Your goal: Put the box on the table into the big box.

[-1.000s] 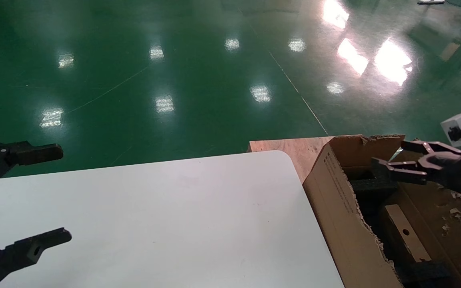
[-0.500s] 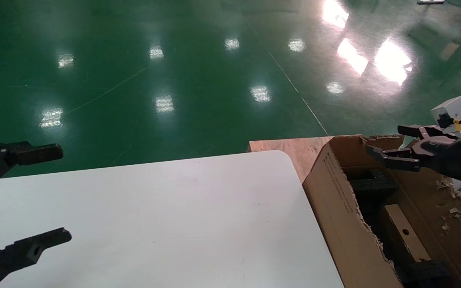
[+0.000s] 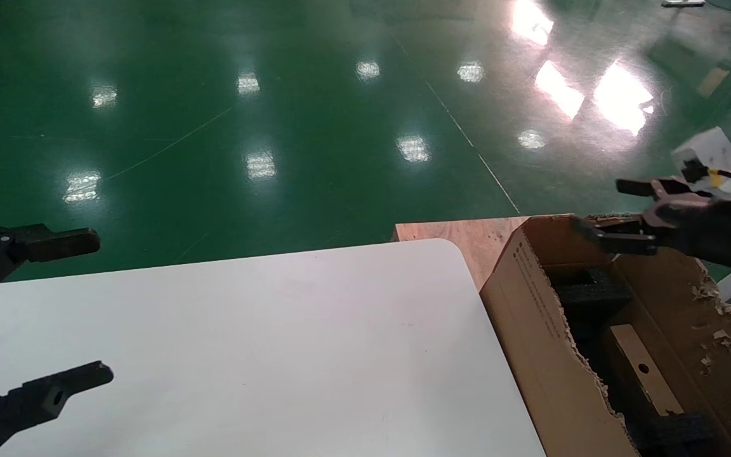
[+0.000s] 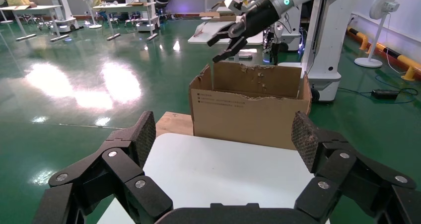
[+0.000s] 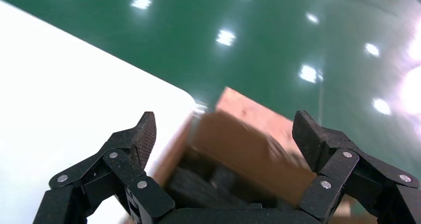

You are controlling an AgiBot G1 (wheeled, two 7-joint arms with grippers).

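Observation:
The small brown box (image 3: pixel 648 381), its round hole facing up, lies inside the big box (image 3: pixel 533 330) among black foam. The big box stands just off the right edge of the white table (image 3: pixel 264 343). My right gripper (image 3: pixel 600 206) hangs open and holds nothing, above the carton's far torn rim. The left wrist view shows it (image 4: pixel 219 44) over the big box (image 4: pixel 248 107). The right wrist view looks down between its own gripper (image 5: pixel 223 129) fingers at the blurred big box (image 5: pixel 238 149). My left gripper (image 3: pixel 102 308) stays open and parked over the table's left end.
A flat plywood board (image 3: pixel 460 231) lies under the carton, by the table's rounded corner. Glossy green floor stretches beyond the table. Cardboard crumbs litter the carton's right flap (image 3: pixel 714 336). A white robot base (image 4: pixel 325 45) and a fan (image 4: pixel 385 15) stand behind the carton.
My right gripper has lifted from over the carton's inside to above its far rim, still open. The left gripper and the small box have not moved.

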